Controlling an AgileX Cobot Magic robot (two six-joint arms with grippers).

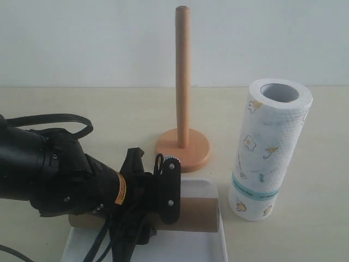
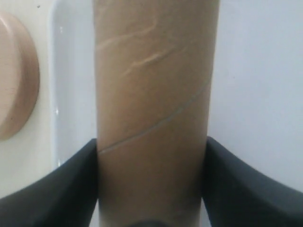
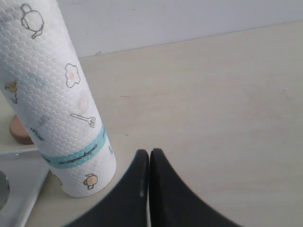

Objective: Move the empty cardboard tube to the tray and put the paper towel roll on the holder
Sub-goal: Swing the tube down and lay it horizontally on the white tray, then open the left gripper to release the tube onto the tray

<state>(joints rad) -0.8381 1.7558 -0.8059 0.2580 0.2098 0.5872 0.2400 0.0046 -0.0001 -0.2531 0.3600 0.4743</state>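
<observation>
The left gripper (image 2: pixel 151 142) is clamping the empty cardboard tube (image 2: pixel 154 71) across the tray (image 1: pixel 199 245) beneath it; the right gripper (image 3: pixel 149 155), closed and empty, is hovering beside the paper towel roll (image 3: pixel 61 104).

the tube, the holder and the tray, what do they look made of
Tube: brown cardboard, matte, going by the spiral seam lines and creases.
Holder: looks like light wood, smooth satin finish; grain too faint to confirm.
Tray: white and glossy, probably plastic or ceramic; cannot tell which.
</observation>
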